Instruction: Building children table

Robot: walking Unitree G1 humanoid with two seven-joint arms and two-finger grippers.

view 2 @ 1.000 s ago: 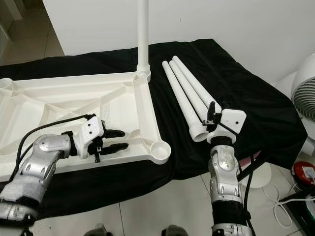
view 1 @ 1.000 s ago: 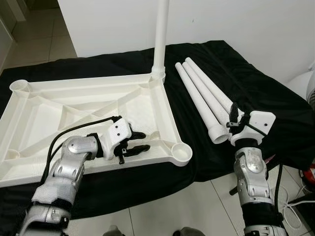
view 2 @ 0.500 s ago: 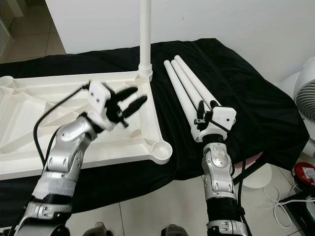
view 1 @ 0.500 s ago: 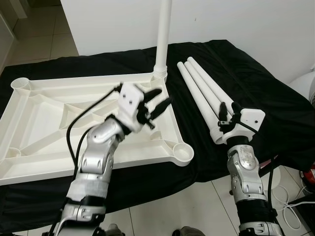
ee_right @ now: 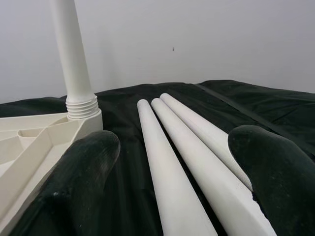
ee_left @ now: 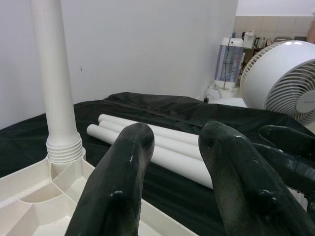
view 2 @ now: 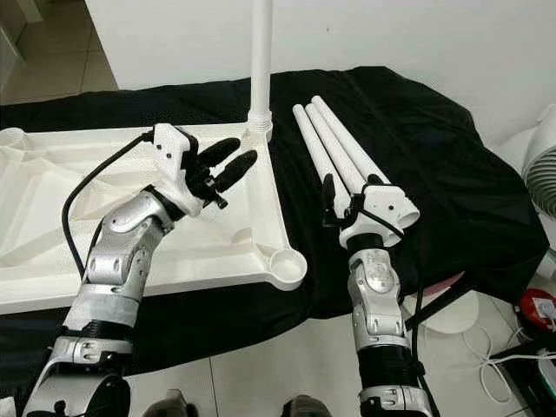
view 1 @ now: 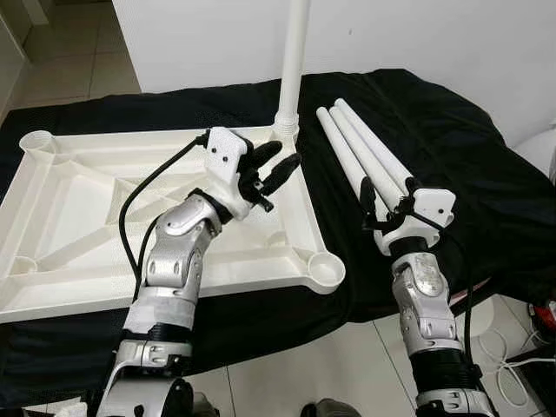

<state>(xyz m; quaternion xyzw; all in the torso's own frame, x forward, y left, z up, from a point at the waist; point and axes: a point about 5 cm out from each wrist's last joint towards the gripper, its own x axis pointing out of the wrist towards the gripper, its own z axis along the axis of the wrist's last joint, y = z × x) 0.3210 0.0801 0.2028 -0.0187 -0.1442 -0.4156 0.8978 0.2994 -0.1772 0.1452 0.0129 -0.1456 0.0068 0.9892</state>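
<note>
Right gripper [view 1: 388, 201] lined up on the loose legs

Jaws apart on both grippers; the three loose legs [view 1: 365, 168] lie beside the upturned tabletop [view 1: 52, 226], whose far right corner holds one fitted leg [view 1: 290, 69]. Best straddle the nearest leg squarely before closing; left gripper [view 1: 272, 170] hovers over the tabletop.

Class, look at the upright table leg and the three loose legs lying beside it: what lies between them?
Only bare black cloth lies between the upright leg and the three loose legs; the left eye view shows it.
</note>
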